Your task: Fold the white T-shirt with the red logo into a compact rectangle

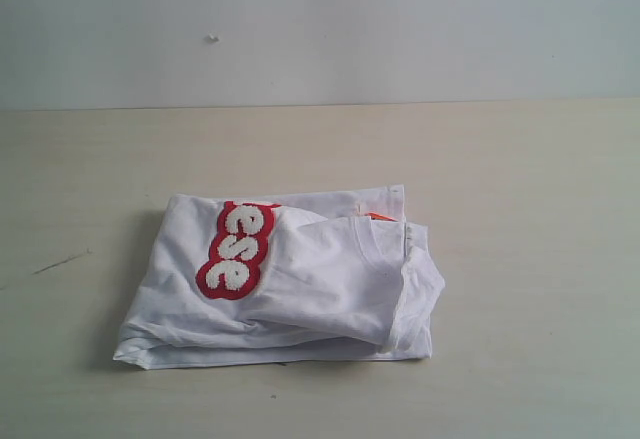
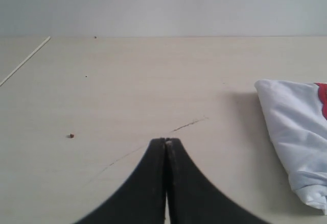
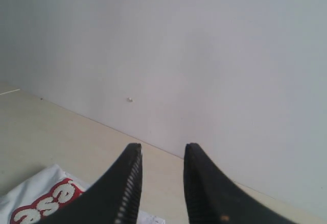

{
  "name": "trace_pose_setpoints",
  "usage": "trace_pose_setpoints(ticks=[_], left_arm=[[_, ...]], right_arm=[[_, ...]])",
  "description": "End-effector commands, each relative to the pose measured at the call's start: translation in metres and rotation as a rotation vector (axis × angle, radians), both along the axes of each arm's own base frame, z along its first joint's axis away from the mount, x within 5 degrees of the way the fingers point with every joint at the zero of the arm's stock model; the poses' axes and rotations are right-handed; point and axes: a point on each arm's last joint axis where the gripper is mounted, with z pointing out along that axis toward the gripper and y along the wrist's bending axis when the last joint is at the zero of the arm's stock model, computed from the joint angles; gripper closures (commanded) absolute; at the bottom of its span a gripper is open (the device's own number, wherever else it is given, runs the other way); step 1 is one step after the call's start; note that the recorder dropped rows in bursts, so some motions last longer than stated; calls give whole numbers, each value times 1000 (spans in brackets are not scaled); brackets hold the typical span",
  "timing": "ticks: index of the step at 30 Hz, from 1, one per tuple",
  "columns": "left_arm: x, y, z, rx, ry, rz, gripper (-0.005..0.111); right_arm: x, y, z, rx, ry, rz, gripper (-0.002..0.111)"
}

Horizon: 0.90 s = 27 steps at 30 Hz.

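Roughly folded, the white T-shirt (image 1: 300, 294) lies bunched near the middle of the tabletop (image 1: 530, 159), and only the last letters of the red logo (image 1: 238, 251) show on top. The left gripper (image 2: 166, 140) has its fingers pressed together over bare tabletop, well to the left of the shirt. The right gripper (image 3: 163, 146) has its fingers slightly spread around nothing. The outline looks lumpy, so tidying seems due: pin one side flat, pinch the loose right-hand flap (image 1: 422, 294) through all its layers, and draw it level with the lower edge without dragging the bundle.
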Motion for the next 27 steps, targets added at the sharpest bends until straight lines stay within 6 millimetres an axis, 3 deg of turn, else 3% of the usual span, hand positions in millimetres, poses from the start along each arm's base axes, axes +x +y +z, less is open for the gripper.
trace_pose_setpoints(ticks=[1, 27], left_arm=[[0, 0, -1, 26, 1, -8, 107], [-1, 0, -2, 26, 8, -7, 107]], right_arm=[[0, 0, -2, 1, 5, 2, 78], [0, 0, -2, 1, 5, 2, 78]])
